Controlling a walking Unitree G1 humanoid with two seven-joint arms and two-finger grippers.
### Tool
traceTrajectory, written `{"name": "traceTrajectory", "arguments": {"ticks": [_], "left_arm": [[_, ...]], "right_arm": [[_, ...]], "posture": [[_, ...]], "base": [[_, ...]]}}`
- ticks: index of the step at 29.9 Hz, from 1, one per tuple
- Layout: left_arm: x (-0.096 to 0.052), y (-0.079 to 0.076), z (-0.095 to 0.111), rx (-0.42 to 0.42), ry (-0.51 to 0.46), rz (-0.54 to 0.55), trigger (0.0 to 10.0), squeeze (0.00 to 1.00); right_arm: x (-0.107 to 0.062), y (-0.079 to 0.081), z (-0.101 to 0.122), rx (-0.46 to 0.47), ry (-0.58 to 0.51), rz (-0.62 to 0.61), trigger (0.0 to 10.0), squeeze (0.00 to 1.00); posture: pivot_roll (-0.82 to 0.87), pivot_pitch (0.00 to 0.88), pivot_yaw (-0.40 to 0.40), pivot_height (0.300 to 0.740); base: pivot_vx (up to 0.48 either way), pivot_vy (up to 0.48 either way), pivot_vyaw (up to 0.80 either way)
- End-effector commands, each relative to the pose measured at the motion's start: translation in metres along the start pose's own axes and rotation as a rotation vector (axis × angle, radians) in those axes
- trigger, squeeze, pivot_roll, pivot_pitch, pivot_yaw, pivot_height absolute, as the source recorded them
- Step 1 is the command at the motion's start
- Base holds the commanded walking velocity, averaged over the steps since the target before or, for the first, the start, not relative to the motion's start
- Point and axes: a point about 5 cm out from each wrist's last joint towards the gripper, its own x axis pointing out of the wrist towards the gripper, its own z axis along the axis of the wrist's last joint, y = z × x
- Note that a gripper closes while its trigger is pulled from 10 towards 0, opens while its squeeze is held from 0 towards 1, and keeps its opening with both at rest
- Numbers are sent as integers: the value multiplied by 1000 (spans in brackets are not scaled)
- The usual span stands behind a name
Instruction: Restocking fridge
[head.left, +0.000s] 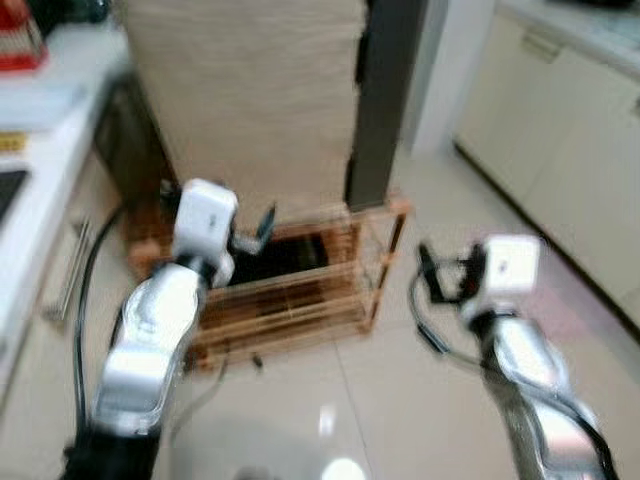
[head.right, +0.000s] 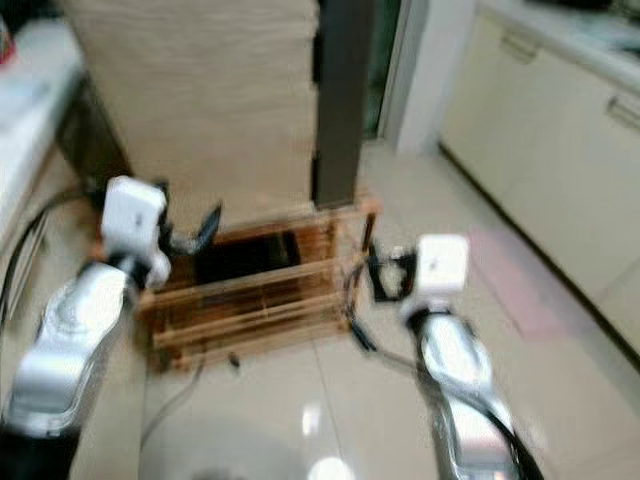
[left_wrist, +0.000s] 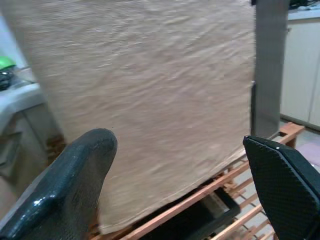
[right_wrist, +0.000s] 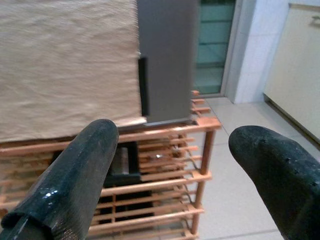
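Left eye view, blurred: a cloth-draped fridge (head.left: 250, 100) fills twelve o'clock on a wooden slatted rack (head.left: 300, 290). Left gripper (head.left: 262, 228) at ten and right gripper (head.left: 428, 268) at three are both spread wide and empty. Best to square up slowly before reaching.

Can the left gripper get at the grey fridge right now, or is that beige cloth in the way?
Probably not directly. The left gripper, open, faces the beige cloth draped over the grey fridge, above the wooden rack. The uncovered grey side sits nearer the right gripper.
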Motion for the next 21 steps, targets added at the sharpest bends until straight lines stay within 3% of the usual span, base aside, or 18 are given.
{"name": "traceTrajectory", "arguments": {"ticks": [1,7,14,16,21], "left_arm": [[-1,-10,3,-23,-8,-35,10000,0],[-13,-12,2,-136,-43,-10,10000,0],[-16,-9,5,-139,-66,1,10000,0],[-13,-7,10,-134,-87,18,10000,0],[-13,-10,9,-150,-75,-3,10000,0]], "right_arm": [[-2,-9,1,-2,-3,-40,10000,0],[2,-4,7,-17,-31,-8,10000,0],[7,-4,16,-33,-57,14,10000,0],[10,-1,20,-95,-80,40,10000,0],[14,0,25,-89,-92,30,10000,0]], "posture": [[82,0,8,740],[79,0,7,740],[92,0,-15,740],[95,0,-19,740],[94,0,-17,740]], "base": [[0,0,0],[0,0,0],[0,0,0],[266,0,0],[308,0,594]]}}
